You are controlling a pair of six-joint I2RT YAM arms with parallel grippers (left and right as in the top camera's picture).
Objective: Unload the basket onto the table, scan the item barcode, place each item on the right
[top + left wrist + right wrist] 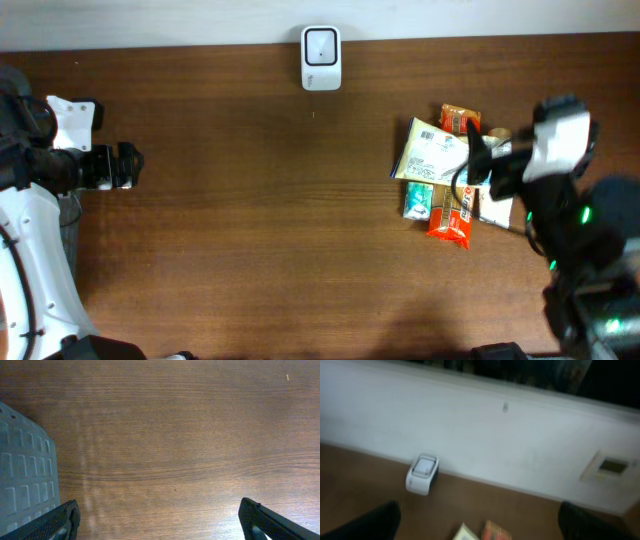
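**Item:** heap of snack packets (440,180), at 3 o'clock on the table (250,250).
**Top piece:** pale yellow packet (430,152), long axis roughly 3-to-9 with a slight tilt. A printed label faces up, with a small barcode visible.
**Right gripper** (478,158): fingers spread, empty, over the heap's 3 o'clock edge. It is by far the nearer hand.
**Left gripper** (128,166): fingers spread, empty, over bare wood at 9 o'clock, well apart from the heap.
**Barcode scanner** (321,58): white, at the table's 12 o'clock edge, toward 10 o'clock from the heap.
**Obscured:** the right arm (585,215) covers the heap's right side. The right wrist view is blurred and shows only packet corners at its lower edge.
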